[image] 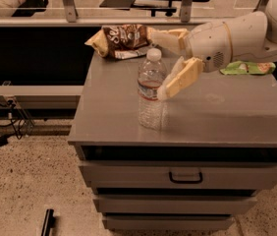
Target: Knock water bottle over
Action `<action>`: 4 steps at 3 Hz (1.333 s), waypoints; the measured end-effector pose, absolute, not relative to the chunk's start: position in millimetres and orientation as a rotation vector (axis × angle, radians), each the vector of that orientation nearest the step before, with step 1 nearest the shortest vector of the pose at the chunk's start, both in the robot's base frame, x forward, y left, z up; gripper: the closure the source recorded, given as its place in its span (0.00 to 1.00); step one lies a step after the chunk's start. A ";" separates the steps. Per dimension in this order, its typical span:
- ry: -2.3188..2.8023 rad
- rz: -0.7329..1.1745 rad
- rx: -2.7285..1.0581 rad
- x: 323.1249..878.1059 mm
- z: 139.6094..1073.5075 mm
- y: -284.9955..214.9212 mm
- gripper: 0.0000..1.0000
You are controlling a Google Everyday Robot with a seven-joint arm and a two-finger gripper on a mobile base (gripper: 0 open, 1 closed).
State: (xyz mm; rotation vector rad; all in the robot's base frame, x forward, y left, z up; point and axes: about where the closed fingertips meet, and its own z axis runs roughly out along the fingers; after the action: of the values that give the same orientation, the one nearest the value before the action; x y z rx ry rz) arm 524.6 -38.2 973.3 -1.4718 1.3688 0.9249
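Observation:
The water bottle (151,90) stands upright near the front left of the grey cabinet top (217,117). It is clear and ribbed, with a white cap and a narrow red band. My gripper (159,65) comes in from the right on a white arm. Its two cream fingers are spread apart: the near one (180,77) has its tip at the bottle's right side by the label, the far one (164,37) reaches behind the bottle's cap. Nothing is held.
A brown chip bag (121,39) lies at the back left of the cabinet top. A green snack bag (246,68) lies at the back right, partly behind my arm. Drawers with a handle (185,177) sit below. Speckled floor lies to the left.

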 end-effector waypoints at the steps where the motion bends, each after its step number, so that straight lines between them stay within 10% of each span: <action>1: 1.325 0.941 -1.460 524.4 963.2 -39.7 0.00; 3: 1.224 0.967 -1.502 518.4 958.3 -34.9 0.00; 4: 1.218 0.969 -1.509 517.6 958.5 -32.5 0.15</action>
State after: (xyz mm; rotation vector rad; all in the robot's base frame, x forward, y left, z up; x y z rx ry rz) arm 517.6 -32.5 958.5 -1.5086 1.2180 0.9689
